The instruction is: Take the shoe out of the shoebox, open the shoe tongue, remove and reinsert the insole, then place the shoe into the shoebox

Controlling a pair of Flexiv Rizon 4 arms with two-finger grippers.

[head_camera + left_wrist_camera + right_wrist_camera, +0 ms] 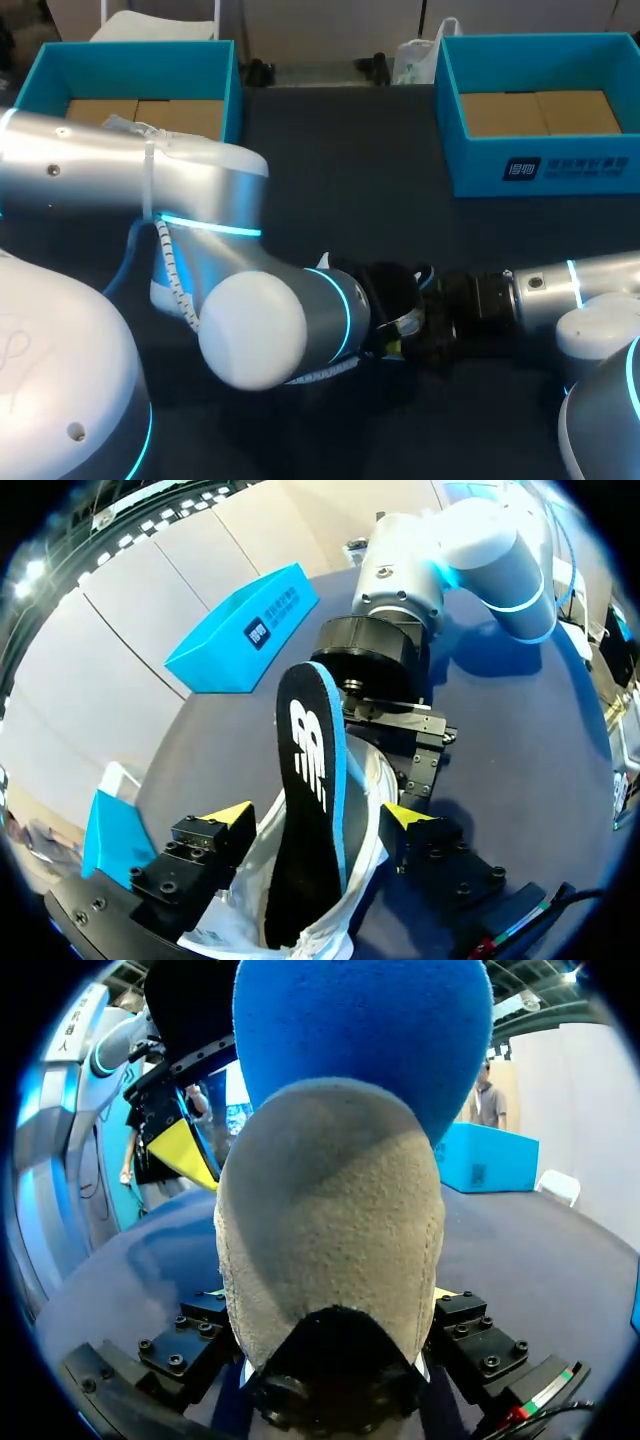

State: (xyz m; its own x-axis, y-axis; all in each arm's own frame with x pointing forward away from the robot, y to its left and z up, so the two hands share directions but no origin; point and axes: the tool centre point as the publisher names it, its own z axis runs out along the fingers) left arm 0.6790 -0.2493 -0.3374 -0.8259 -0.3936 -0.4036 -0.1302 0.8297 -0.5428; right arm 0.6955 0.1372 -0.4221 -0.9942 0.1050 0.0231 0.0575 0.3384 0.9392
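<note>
**Fig.** Shoe, out of box, is being clamped over table by L gripper. R gripper is sitting at the heel; its state cannot be told. Insole is standing upright, half out of shoe. It is judged light, soft foam, prob. best pinched at top edge. White logo is being shown on insole, dark print on box.

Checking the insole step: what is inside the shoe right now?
A black insole stands partly out of the white shoe, between the left pincer's tips. Its lower end is hidden inside, and the shoe's upper covers the rest of the interior.
</note>
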